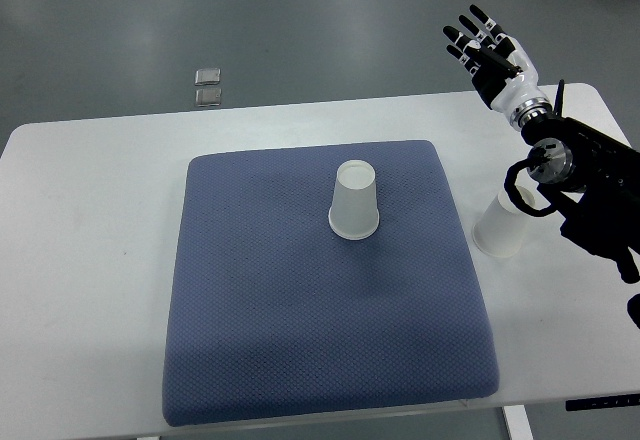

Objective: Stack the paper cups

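- A blue mat [300,340] lies on the white table [80,260].
- One cup [355,200] stands upside down near the middle of the mat.
- A second cup [500,228] stands upside down on the table, just off the mat's right edge, partly behind the right arm.
- The cups look light and thin, easy to squash. Hold one softly around its sides.
- The right hand [490,50] is up high past the table's far edge, fingers spread, holding nothing.

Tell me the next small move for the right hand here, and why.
Probably lower the right hand toward the cup beside the mat: the hand is open, raised beyond the table's far edge, holding nothing, while the other cup stands upside down on the blue mat, unstacked.
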